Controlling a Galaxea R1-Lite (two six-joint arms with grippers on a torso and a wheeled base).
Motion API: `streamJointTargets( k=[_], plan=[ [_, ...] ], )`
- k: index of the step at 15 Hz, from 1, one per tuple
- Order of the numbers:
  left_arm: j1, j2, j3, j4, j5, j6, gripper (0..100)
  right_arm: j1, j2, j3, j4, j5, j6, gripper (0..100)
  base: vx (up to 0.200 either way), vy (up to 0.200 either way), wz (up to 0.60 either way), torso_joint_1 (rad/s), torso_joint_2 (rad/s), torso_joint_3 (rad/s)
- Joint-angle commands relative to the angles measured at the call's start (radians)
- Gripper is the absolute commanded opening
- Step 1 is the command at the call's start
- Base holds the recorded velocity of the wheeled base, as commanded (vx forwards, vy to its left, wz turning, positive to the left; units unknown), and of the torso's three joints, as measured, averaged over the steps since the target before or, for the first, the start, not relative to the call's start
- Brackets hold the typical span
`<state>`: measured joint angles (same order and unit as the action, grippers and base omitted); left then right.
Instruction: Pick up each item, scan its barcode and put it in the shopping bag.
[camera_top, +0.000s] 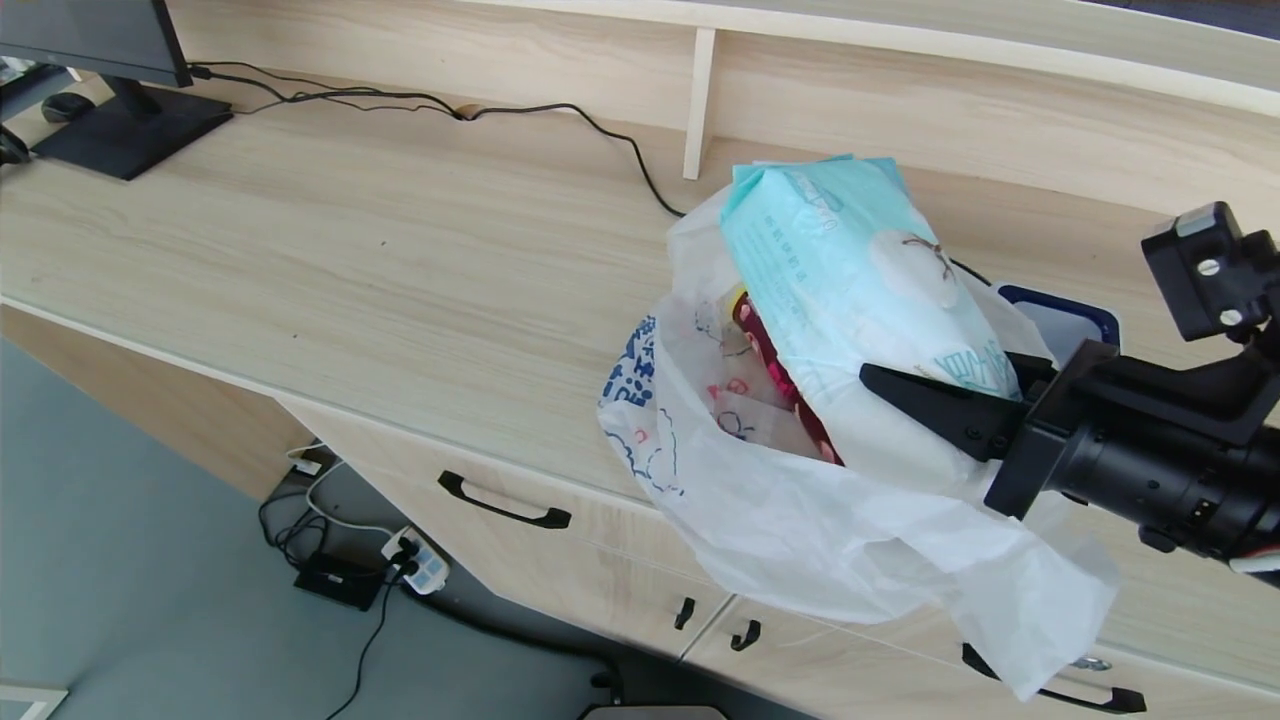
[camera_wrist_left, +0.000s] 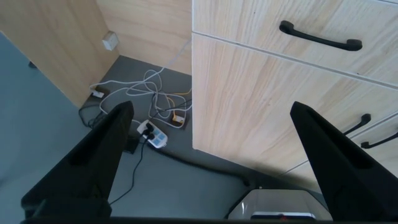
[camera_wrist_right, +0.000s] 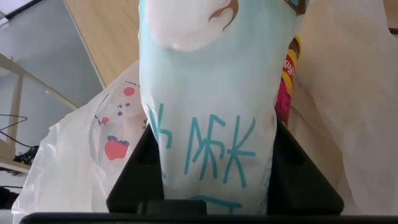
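A light-blue soft pack (camera_top: 860, 270) with a white flap sticks up out of the white shopping bag (camera_top: 800, 500), which hangs over the counter's front edge. My right gripper (camera_top: 935, 395) is shut on the pack's lower end, at the bag's mouth. In the right wrist view the pack (camera_wrist_right: 208, 112) sits between the two black fingers (camera_wrist_right: 140, 174). A red packet (camera_top: 775, 375) lies inside the bag beside it. My left gripper (camera_wrist_left: 211, 162) hangs open with nothing in it, low in front of the cabinet drawers, above the floor.
The wooden counter (camera_top: 350, 260) carries a monitor base (camera_top: 130, 125) at the far left and a black cable (camera_top: 560, 110) along the back. A blue-rimmed object (camera_top: 1065, 320) stands behind the bag. Drawers with black handles (camera_top: 505, 505) sit below; a power strip (camera_top: 415, 560) lies on the floor.
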<state>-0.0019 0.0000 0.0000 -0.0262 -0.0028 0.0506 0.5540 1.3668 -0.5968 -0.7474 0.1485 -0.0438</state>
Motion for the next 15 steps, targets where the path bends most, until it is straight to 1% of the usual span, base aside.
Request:
streamJointTargets(
  k=[1, 3, 6, 11, 12, 15],
  plan=[
    [0.0, 0.002, 0.0, -0.001, 0.0, 0.0, 100, 0.003, 0.005, 0.015, 0.007, -0.003, -0.001, 0, 0.0, 0.0, 0.0, 0.0, 0.0, 0.0],
    [0.0, 0.002, 0.0, -0.001, 0.0, 0.0, 100, 0.0, 0.0, 0.012, 0.007, -0.006, 0.001, 0, 0.0, 0.0, 0.0, 0.0, 0.0, 0.0],
    [0.0, 0.002, 0.0, -0.001, 0.0, 0.0, 100, -0.002, -0.023, 0.008, 0.005, -0.06, 0.002, 0, 0.0, 0.0, 0.0, 0.0, 0.0, 0.0],
    [0.0, 0.002, 0.0, 0.0, 0.0, 0.0, 100, 0.006, -0.058, 0.065, 0.008, -0.056, 0.007, 0, 0.0, 0.0, 0.0, 0.0, 0.0, 0.0],
    [0.0, 0.002, 0.0, 0.0, 0.0, 0.0, 100, 0.004, -0.058, 0.061, 0.008, -0.056, 0.01, 100, 0.0, 0.0, 0.0, 0.0, 0.0, 0.0],
    [0.0, 0.002, 0.0, 0.0, 0.0, 0.0, 100, 0.006, -0.052, 0.06, 0.008, -0.055, 0.009, 100, 0.0, 0.0, 0.0, 0.0, 0.0, 0.0]
  ],
)
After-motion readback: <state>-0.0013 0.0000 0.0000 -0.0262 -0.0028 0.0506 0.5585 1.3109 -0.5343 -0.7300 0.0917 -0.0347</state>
